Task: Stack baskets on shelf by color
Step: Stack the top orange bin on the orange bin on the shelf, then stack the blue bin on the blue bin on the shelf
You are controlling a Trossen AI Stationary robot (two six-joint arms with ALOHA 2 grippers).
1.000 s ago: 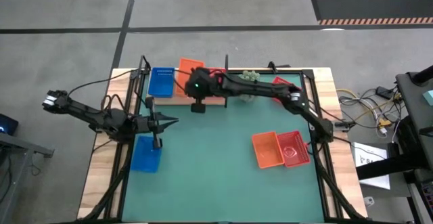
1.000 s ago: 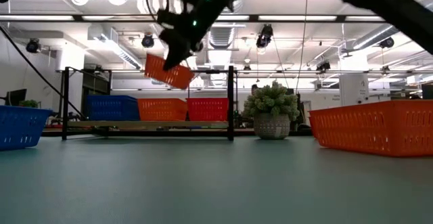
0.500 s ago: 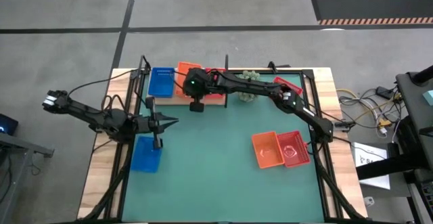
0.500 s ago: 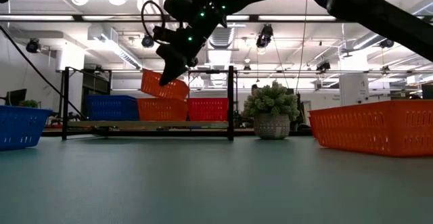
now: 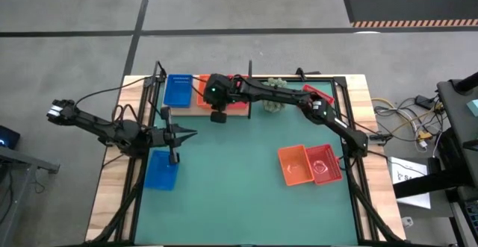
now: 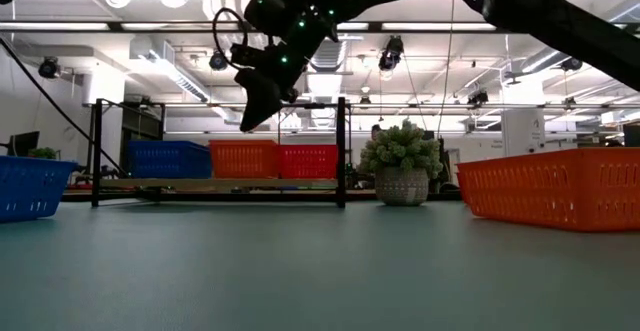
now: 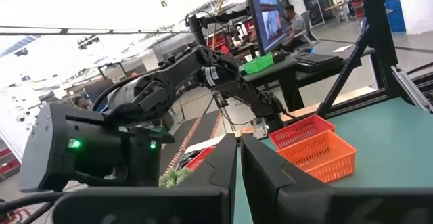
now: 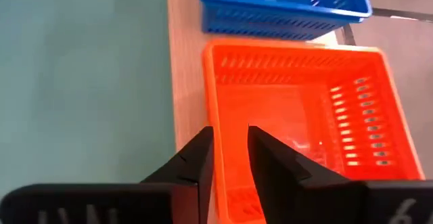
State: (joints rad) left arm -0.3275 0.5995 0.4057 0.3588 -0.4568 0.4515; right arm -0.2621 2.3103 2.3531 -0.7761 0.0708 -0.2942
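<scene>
The wooden shelf [image 5: 196, 110] stands at the table's far left and carries a blue basket [image 5: 178, 90], an orange basket [image 6: 243, 158] and a red basket [image 6: 307, 160] side by side. The orange basket [image 8: 304, 109] rests level by its bottom on the shelf. My right gripper [image 6: 250, 123] hangs just above the orange basket's near wall, its fingers [image 8: 203, 158] a little apart and holding nothing. My left gripper [image 5: 191, 135] is shut and empty over the mat's left side, beside a loose blue basket [image 5: 160, 169].
An orange basket [image 5: 295, 165] and a red-pink basket [image 5: 323, 163] lie on the green mat at the right. Another red basket [image 5: 317, 94] is at the far right. A spiky green plant in a pot [image 6: 403, 167] stands beside the shelf's black post [image 6: 341, 151].
My right gripper has gone down and toward the far edge with a tilted orange basket. The basket now sits level in the orange place on the shelf. The gripper has let go and stands just above it.
</scene>
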